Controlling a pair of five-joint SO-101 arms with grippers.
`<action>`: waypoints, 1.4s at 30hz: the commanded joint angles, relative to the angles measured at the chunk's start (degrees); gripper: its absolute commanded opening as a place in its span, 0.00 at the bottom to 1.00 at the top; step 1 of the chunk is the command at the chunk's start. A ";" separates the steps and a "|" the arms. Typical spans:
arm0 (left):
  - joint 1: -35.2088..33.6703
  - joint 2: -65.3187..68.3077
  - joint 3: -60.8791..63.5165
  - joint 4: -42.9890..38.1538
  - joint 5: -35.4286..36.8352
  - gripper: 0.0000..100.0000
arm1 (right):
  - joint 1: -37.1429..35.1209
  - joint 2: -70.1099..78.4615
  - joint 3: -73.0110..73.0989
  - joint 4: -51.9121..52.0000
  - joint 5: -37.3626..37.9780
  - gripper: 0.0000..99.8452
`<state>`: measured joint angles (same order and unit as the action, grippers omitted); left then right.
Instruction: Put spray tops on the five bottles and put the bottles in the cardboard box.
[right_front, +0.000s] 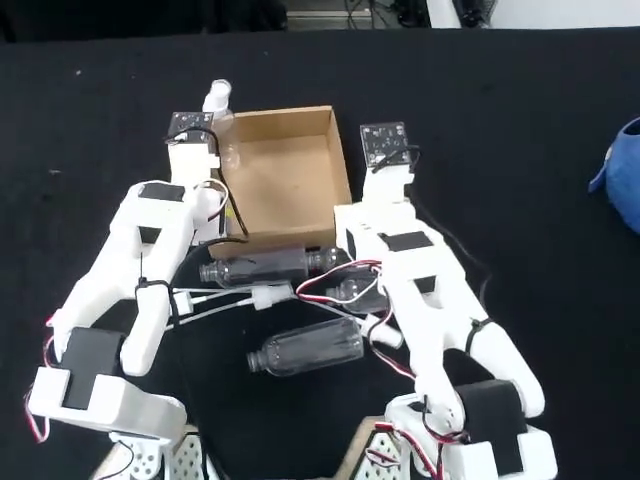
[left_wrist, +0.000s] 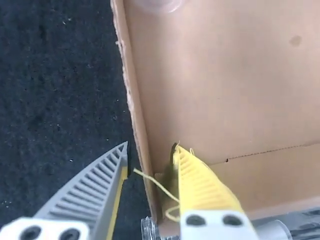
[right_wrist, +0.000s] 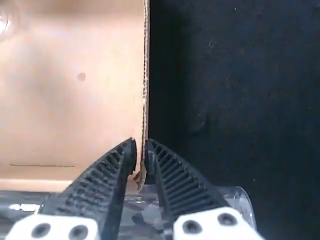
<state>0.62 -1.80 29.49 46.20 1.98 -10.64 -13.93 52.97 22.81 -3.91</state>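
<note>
From where I stand, both arms are at the brown cardboard box (right_front: 285, 180), which sits at twelve o'clock on the black table (right_front: 520, 150). The right gripper (right_wrist: 140, 144) has its black fingers nearly together, pinching the box's three o'clock wall. The left gripper (left_wrist: 150, 147) straddles the nine o'clock wall with one finger outside and one inside. Its fingers are closed and clamping it.

The box floor is mostly bare. One clear plastic bottle with a white spray top (right_front: 218, 100) stands at its far ten o'clock corner, apparently just inside, though I can't be sure.

At six o'clock of the box, a clear uncapped bottle (right_front: 262, 268) lies on its side almost against the near wall. A second clear lying bottle (right_front: 305, 348) is further toward six, and a third clear bottle (right_front: 352, 290) is half hidden under the right arm. A loose white spray top with a thin tube (right_front: 266, 297) lies between the first two.

I'd judge the bottles empty, light, smooth and thin-walled, so they are likely to roll or dent. The best hold looks to be across the mid-body or at the stiffer neck. The box looks light too, and its card wall would flex if tugged.
</note>
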 joint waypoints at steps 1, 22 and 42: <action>0.22 -2.81 -0.40 -0.79 0.09 0.03 | -1.67 -2.86 -0.57 1.58 0.18 0.01; 0.04 -13.36 0.22 -0.35 0.09 0.14 | -1.58 -2.95 -6.90 1.76 0.18 0.24; -9.45 -38.86 7.87 18.81 -6.86 0.17 | -1.32 -32.92 -13.32 34.20 18.55 0.19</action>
<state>-7.74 -38.20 36.53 64.48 -4.00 -11.16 -42.15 43.38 52.44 10.24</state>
